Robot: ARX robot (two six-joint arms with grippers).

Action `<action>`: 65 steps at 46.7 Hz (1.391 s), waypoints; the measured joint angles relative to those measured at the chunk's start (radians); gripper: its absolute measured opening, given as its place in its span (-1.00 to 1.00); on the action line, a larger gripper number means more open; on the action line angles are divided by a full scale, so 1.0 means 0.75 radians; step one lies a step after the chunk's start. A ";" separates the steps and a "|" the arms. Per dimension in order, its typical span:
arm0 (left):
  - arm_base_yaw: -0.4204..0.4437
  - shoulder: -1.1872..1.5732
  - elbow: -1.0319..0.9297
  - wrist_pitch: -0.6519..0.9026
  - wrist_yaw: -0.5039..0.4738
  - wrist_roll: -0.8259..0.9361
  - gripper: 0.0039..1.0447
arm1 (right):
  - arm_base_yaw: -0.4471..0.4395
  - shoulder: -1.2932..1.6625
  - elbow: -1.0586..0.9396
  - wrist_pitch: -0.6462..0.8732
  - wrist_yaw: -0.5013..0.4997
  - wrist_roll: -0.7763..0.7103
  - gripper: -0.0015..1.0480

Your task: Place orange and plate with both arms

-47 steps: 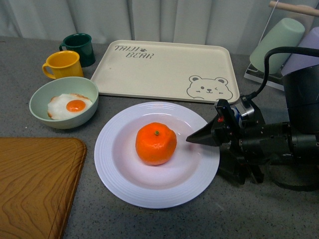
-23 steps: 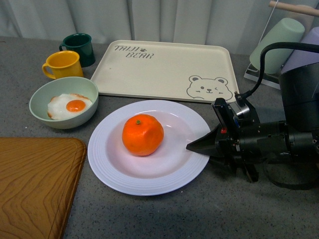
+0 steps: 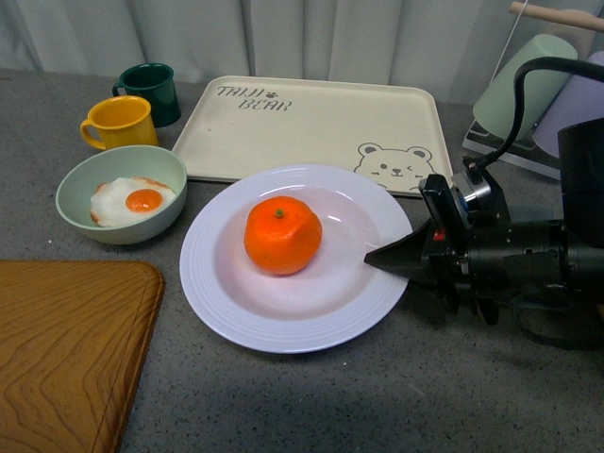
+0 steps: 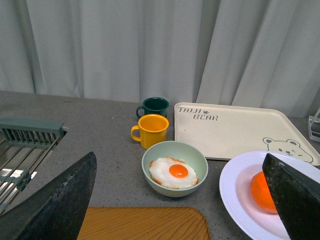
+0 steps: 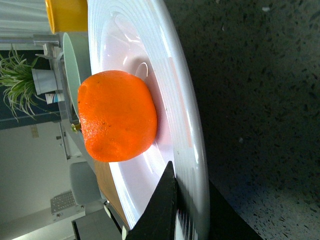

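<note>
Moved: the plate (image 3: 236,302), the orange (image 3: 282,236) on it and the right gripper (image 3: 376,257) all sit further from the robot and a little more to the right than half a second ago; the plate's far rim now overlaps the near edge of the tray (image 3: 311,123).
Table (image 3: 377,406): grey and speckled, carrying everything.
Wooden board (image 3: 66,359): at the near left corner, apart from the plate.
Tray: cream, with a bear drawing, lying behind the plate.
Plate: white, with a ribbed rim, in the middle of the table; whether it is lifted off the surface cannot be told.
Right gripper: reaches in from the right, clamped on the plate's right rim, one finger above the rim and one below in the right wrist view.
Left gripper (image 4: 178,157): fingers spread wide with nothing between them, raised over the table's left side.
Bowl (image 3: 113,226): pale green, left of the plate, holding a fried egg (image 3: 132,201).
Orange: resting in the plate's well, slightly left of centre, stem dot up.
Mugs: a yellow mug (image 3: 118,123) and a green mug (image 3: 151,90) side by side behind the bowl.
</note>
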 joint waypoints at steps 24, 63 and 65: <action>0.000 0.000 0.000 0.000 0.000 0.000 0.88 | -0.017 0.130 0.489 -0.116 0.001 0.137 -0.93; 0.000 0.000 0.000 0.000 0.000 0.000 0.88 | 0.019 0.516 1.276 -0.702 0.327 0.153 -0.41; 0.000 0.000 0.000 0.000 0.000 0.000 0.88 | 0.017 0.514 1.275 -0.714 0.354 0.127 -0.24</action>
